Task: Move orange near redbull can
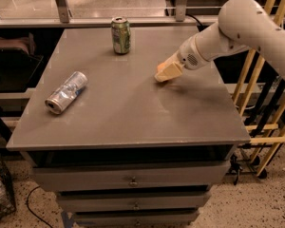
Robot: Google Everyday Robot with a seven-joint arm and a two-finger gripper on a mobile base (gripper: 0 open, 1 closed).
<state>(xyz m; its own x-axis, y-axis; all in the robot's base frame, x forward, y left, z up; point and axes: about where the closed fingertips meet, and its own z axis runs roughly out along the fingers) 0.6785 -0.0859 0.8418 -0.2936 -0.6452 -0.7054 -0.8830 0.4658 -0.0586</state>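
Note:
The orange shows only as a small sliver at the tip of my gripper, right of the table's middle. The gripper is low over the grey table top, and its cream fingers are closing around the fruit and hide most of it. The white arm reaches in from the right. The redbull can, slim, silver and blue with a dented body, lies on its side near the table's left edge, far to the left of the gripper.
A green and white can stands upright near the table's back edge, left of the gripper. Drawers sit under the table top. Wooden rails stand to the right of the table.

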